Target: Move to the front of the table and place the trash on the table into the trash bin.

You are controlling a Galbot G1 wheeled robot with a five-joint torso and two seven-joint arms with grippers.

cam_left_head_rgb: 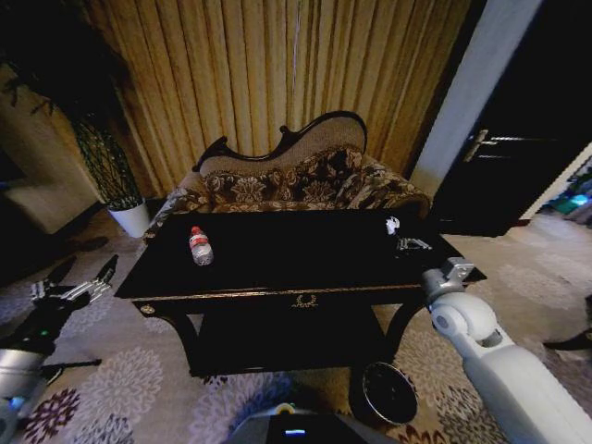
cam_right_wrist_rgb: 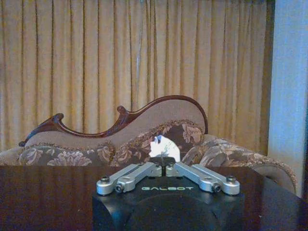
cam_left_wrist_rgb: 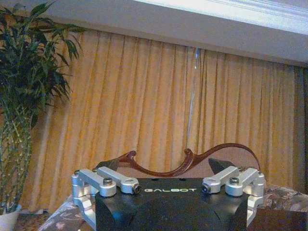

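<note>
The black table with gold trim stands right in front of me. A clear bottle with a red label stands upright on its left part. A white paper ball is held over the table's right part. My right gripper hovers low over the table, shut, with that ball held between its fingertips. The right wrist view has the paper ball gripped at the tips of the closed right gripper. My left gripper hangs open off the table's left end. The trash bin stands on the carpet below the table's front right.
An ornate patterned sofa sits directly behind the table, before gold curtains. A white plant pot with a tall plant stands at the back left. A dark door is at the right. Patterned carpet lies open on both sides.
</note>
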